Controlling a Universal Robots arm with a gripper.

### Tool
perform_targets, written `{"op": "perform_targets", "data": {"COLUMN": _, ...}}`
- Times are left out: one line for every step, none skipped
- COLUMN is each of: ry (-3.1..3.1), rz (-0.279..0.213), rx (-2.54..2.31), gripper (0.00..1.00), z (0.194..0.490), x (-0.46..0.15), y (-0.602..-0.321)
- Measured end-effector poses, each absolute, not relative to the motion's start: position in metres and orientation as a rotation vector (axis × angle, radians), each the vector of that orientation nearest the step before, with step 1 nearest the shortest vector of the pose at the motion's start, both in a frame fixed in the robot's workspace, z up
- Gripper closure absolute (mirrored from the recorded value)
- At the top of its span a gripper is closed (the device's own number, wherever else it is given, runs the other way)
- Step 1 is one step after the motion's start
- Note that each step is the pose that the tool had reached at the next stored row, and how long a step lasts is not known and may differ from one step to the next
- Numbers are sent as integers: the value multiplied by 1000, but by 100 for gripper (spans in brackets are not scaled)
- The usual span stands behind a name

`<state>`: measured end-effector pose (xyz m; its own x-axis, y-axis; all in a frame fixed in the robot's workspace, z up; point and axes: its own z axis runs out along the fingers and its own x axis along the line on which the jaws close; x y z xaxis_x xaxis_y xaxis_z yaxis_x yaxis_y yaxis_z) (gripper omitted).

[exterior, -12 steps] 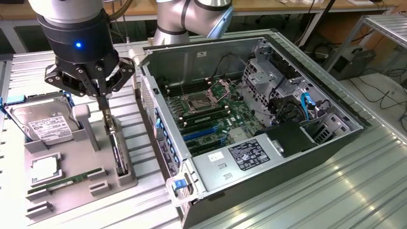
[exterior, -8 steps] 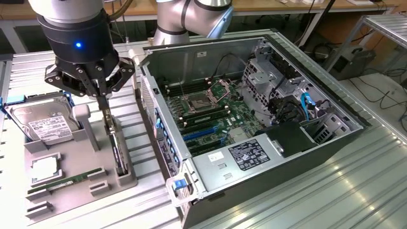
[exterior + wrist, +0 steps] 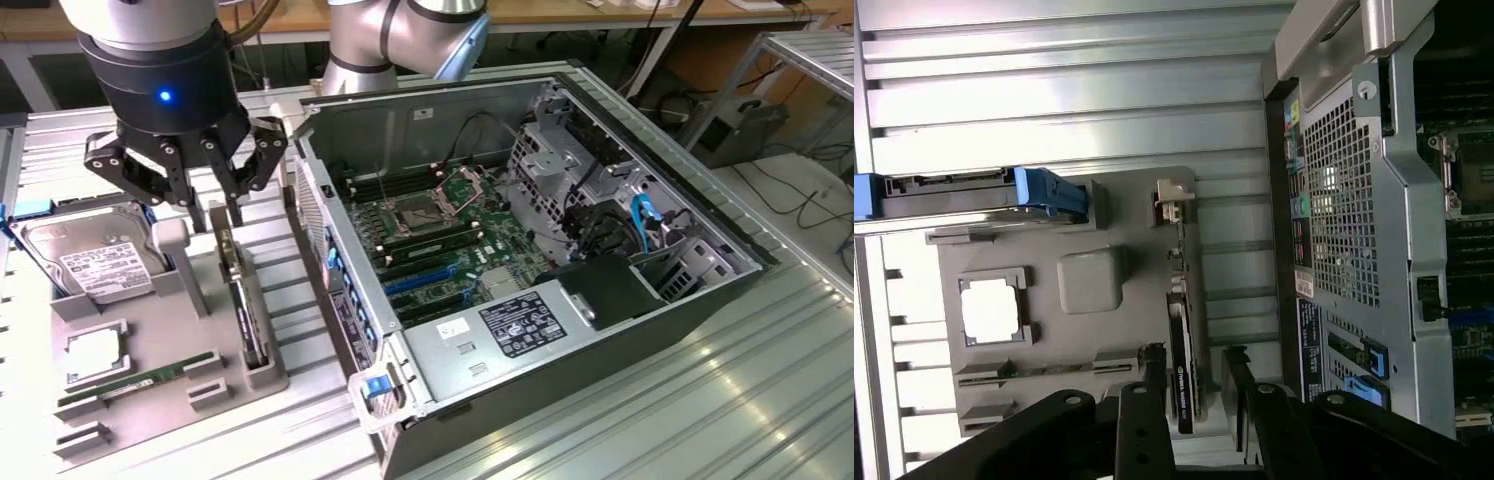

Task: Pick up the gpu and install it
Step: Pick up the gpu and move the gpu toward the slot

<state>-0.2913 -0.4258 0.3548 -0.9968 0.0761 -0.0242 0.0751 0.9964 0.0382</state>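
1. Currently the gpu [image 3: 243, 300] [image 3: 1182, 350] reads edge-on: a thin dark slab, so its fan face is hard to make out.
2. Its lower edge is hidden in a slot of the grey moulded tray [image 3: 174, 320] [image 3: 1104, 335], where it stands upright.
3. In the wrist view, black gripper linkages cut off the card's near end.
4. The gripper [image 3: 216, 215] [image 3: 1196, 385] is partly open and holds nothing. It hovers over the card's end, one finger on each side. Contact cannot be told.
5. The hard drive [image 3: 87, 262] [image 3: 954, 195] has a silver labelled face and blue side rails, and sits in the same tray.
6. Also in the tray are a square silver chip [image 3: 96, 352] [image 3: 989, 310] and a slim green memory stick [image 3: 140, 378].
7. The open computer case [image 3: 400, 130] [image 3: 1344, 220] lies beside the tray on ribbed metal table [image 3: 694, 400], with a perforated rear panel.
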Motion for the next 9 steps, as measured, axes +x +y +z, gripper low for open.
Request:
{"op": "perform_targets", "data": {"ry": 3113, "rz": 58, "rx": 118, "gripper": 64, "z": 353, "x": -291, "y": -426}}
{"op": "perform_targets", "data": {"ry": 3113, "rz": 58, "rx": 118, "gripper": 64, "z": 351, "x": -291, "y": -426}}
{"op": "perform_targets", "data": {"ry": 3113, "rz": 58, "rx": 118, "gripper": 64, "z": 349, "x": -292, "y": -426}}
{"op": "perform_targets", "data": {"ry": 3113, "rz": 58, "rx": 118, "gripper": 64, "z": 347, "x": -292, "y": -427}}
{"op": "perform_targets", "data": {"ry": 3113, "rz": 58, "rx": 118, "gripper": 64, "z": 345, "x": -292, "y": -427}}
{"op": "perform_targets", "data": {"ry": 3113, "rz": 58, "rx": 118, "gripper": 64, "z": 343, "x": -292, "y": -427}}
{"op": "perform_targets", "data": {"ry": 3113, "rz": 58, "rx": 118, "gripper": 64, "z": 341, "x": -292, "y": -428}}
{"op": "perform_targets", "data": {"ry": 3113, "rz": 58, "rx": 118, "gripper": 64, "z": 338, "x": -292, "y": -428}}
{"op": "perform_targets", "data": {"ry": 3113, "rz": 58, "rx": 118, "gripper": 64, "z": 336, "x": -292, "y": -429}}
